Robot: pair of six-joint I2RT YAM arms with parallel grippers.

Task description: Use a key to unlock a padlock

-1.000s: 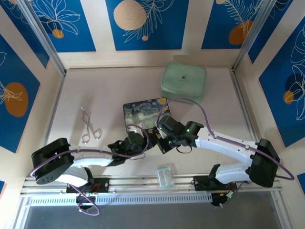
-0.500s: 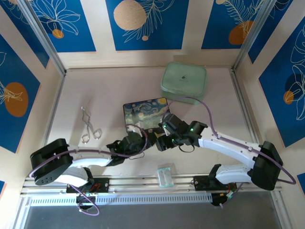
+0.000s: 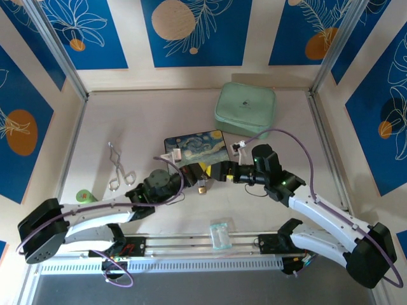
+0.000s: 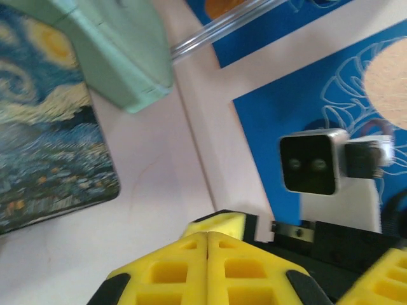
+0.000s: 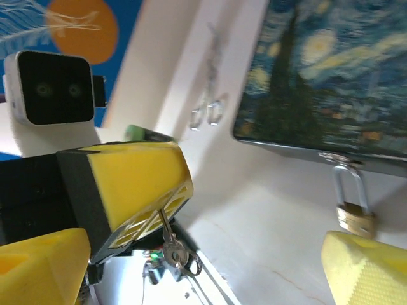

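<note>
Yellow foam pads [image 4: 172,273] of the left pincer [image 4: 208,251] are pressed flat together in the left wrist view, no gap between them. From the right wrist view they pinch the key [image 5: 166,236], which hangs below the pads with its ring dangling just above the desk [image 3: 146,121].

The right pincer [image 5: 202,260] stands wide – one pad at each bottom corner of its own view, nothing between them. It faces the left pincer, the two close together near the middle of the desk.

At the near edge lies a small clear plastic box [image 3: 220,233], between the two arm bases. Just on the near side of the pincers, the padlock [image 5: 354,216] hangs at the near edge of the painted box [image 5: 331,76]. Its silver shackle reaches up to a small fitting there, both legs running into the brass body. Key and padlock are apart – the key well to the left in that view.

Left of the painted box, silver tongs [image 3: 119,166] lie flat. Farthest back, a pale green case [image 3: 245,108] sits near the rear wall, just beyond the painted box's far right corner.
</note>
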